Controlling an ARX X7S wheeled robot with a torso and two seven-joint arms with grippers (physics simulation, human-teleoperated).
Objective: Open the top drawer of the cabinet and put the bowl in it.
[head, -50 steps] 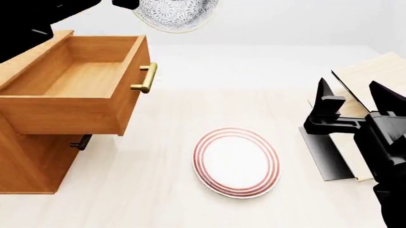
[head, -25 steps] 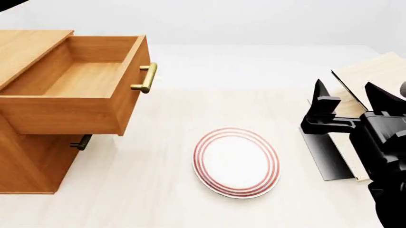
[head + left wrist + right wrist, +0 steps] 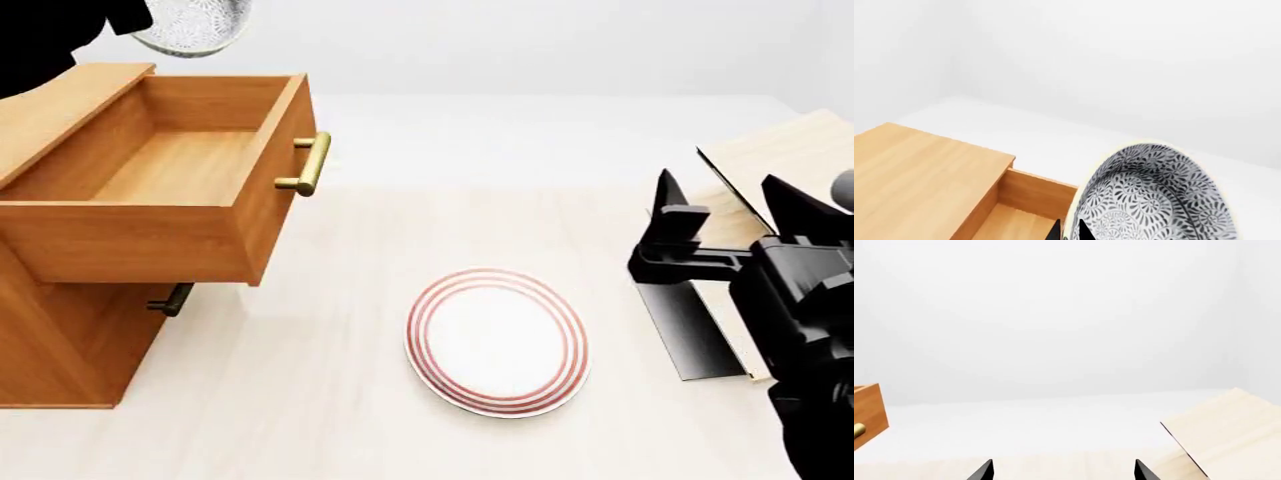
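Jaws spread and empty on the right gripper (image 3: 727, 215), pinching the rim on the left gripper (image 3: 1069, 231), so above the cabinet (image 3: 60, 340) with its pulled-out top drawer (image 3: 160, 190) hangs the bowl (image 3: 194, 25), poised for lowering inside.

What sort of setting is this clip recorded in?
Likely a bare simulated test room, not a real home: plain white walls and pale floor, with only a wooden cabinet whose top drawer is open, a red-ringed plate, and a tilted shelf rack. The left gripper holds the bowl.
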